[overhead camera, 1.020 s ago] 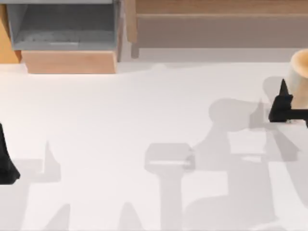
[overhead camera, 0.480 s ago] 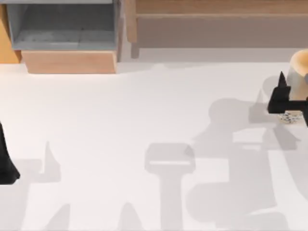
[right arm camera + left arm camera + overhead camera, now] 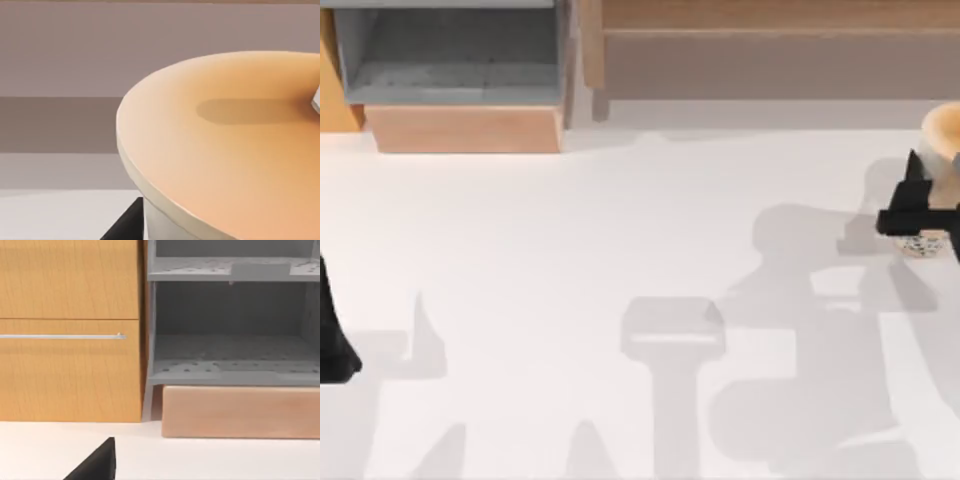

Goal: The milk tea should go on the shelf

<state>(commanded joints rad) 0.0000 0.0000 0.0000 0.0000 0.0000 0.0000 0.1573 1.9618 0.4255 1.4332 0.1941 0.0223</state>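
A: Where's the milk tea (image 3: 942,165)?

B: Far right edge of the table in the top view, standing upright, well short of the shelf (image 3: 770,40) at the back.

A: Handling?

B: My guess: rigid tapered cup, smooth wall, probably slippery and top-heavy with that wide rim (image 3: 220,145). Take it at the mid body, below the rim, above the pearls; the taper should help stop it sliding down.

A: Right gripper (image 3: 918,200)?

B: Right at the cup's side, one dark finger (image 3: 125,225) against the wall under the rim. Looks closed on it, but the other finger is out of frame, so I can't tell for sure.

A: Left?

B: Left gripper (image 3: 332,330) parked at the left edge, fingers unclear.
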